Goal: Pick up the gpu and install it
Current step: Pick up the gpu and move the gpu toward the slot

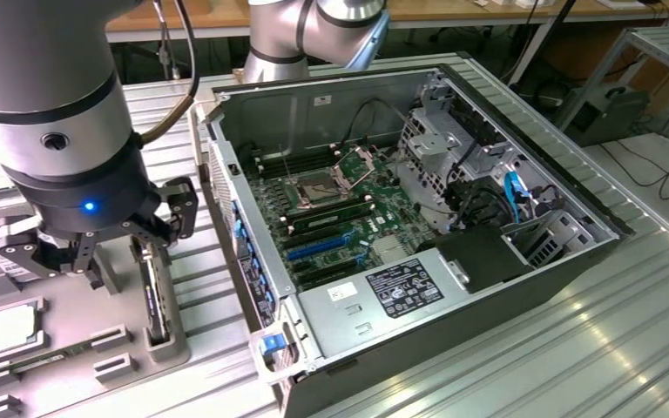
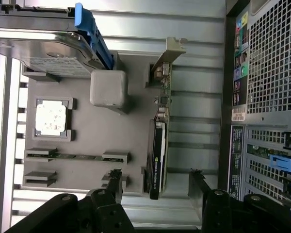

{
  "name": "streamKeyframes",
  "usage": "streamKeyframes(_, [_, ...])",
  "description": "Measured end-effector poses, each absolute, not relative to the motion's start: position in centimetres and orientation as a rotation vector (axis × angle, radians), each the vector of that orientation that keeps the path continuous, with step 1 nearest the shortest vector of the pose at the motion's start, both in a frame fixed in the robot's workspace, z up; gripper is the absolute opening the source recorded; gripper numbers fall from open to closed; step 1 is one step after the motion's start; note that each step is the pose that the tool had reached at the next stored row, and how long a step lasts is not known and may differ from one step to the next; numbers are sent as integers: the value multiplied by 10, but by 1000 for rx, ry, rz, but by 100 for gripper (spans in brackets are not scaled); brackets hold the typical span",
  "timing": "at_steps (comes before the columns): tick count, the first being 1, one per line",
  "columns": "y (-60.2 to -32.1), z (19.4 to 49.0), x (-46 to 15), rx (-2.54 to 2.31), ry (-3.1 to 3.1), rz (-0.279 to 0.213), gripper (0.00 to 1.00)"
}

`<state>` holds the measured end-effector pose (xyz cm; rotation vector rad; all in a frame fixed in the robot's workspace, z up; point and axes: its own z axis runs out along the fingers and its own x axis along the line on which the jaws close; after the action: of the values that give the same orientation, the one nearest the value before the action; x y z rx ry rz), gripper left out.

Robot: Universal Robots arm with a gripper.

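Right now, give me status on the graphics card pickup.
Gripper open, over the graphics card, not touching. Card on edge in its slot on the tray, not lifted. Nothing between jaws and card.

you get bright, even light in the exterior view, with pale glare streaking the ribbed metal table [image 1: 625, 348] at that view's right and the computer case [image 1: 311, 113] darker inside. in the wrist view you see soft shadows on the grey tray [image 2: 111, 131] and a sheen on the hard drive [image 2: 43, 48].
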<state>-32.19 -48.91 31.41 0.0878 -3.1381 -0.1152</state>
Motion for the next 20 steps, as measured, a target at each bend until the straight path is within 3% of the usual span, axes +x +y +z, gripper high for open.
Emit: streamKeyframes(20, [-478, 298, -318, 77, -3138, -63, 66])
